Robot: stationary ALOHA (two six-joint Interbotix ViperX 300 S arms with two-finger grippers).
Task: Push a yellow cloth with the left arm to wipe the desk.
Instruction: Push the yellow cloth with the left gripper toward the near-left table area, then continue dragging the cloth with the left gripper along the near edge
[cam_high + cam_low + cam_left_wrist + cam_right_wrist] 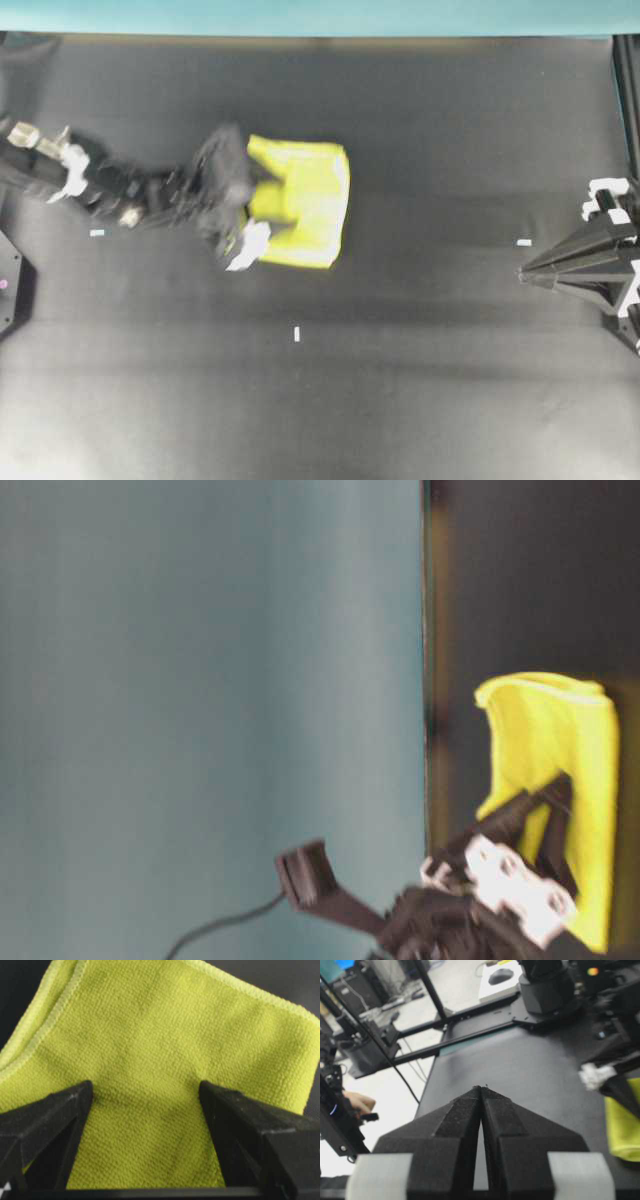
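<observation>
The slim black left arm's claw (pixel 145 1125) stands spread wide, its fingers (pixel 50 1120) pressing on the soft folded yellow cloth (pixel 305 205), which lies mid-left on the matte black surface (pixel 420 370). The wipe looks under way; next, keep pressing and push across. Far right, the twin black wedge claw (pixel 481 1091) sits pressed together.

obstacle: yellow cloth (pixel 305 205) mid-desk | free: desk (pixel 420 380) around it
</observation>
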